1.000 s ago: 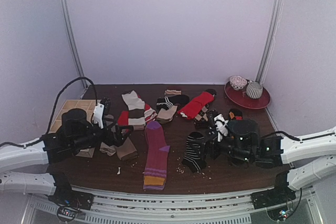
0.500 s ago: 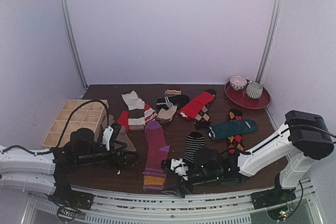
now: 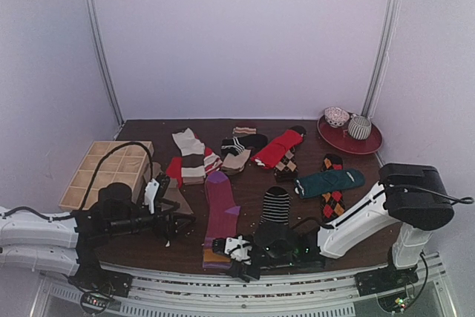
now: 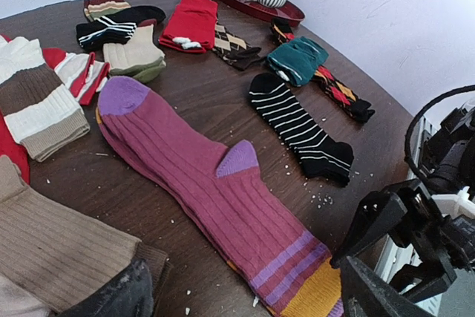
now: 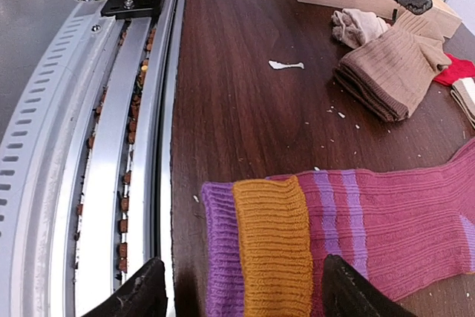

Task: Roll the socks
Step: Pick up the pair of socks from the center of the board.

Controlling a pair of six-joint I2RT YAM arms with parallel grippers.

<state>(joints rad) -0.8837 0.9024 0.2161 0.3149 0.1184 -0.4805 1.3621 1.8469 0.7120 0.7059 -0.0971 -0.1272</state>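
Observation:
A magenta-purple sock (image 3: 220, 209) lies flat at the table's front centre, its orange-banded cuff (image 5: 273, 246) toward the near edge. My right gripper (image 3: 231, 249) is low at that edge, open, its jaws on either side of the cuff (image 5: 245, 298), not touching it. My left gripper (image 3: 177, 219) is open and empty, low over the table left of the sock (image 4: 237, 302), beside a tan sock (image 3: 172, 197). The sock also shows in the left wrist view (image 4: 215, 191). A black-and-white striped sock (image 3: 276, 204), a dark teal one (image 3: 330, 181), an argyle one (image 3: 332, 200), a red one (image 3: 276, 148) and a cream-striped one (image 3: 191, 155) lie further back.
A wooden compartment box (image 3: 104, 170) stands at the left. A red tray (image 3: 375, 142) with two bowls sits at the back right. A metal rail (image 5: 111, 146) runs along the table's near edge. White crumbs dot the dark table (image 5: 237, 94).
My right arm has swung from the right centre down to the front edge, and in the last half second slid left to the magenta sock's cuff. My left gripper dropped lower, then held still.

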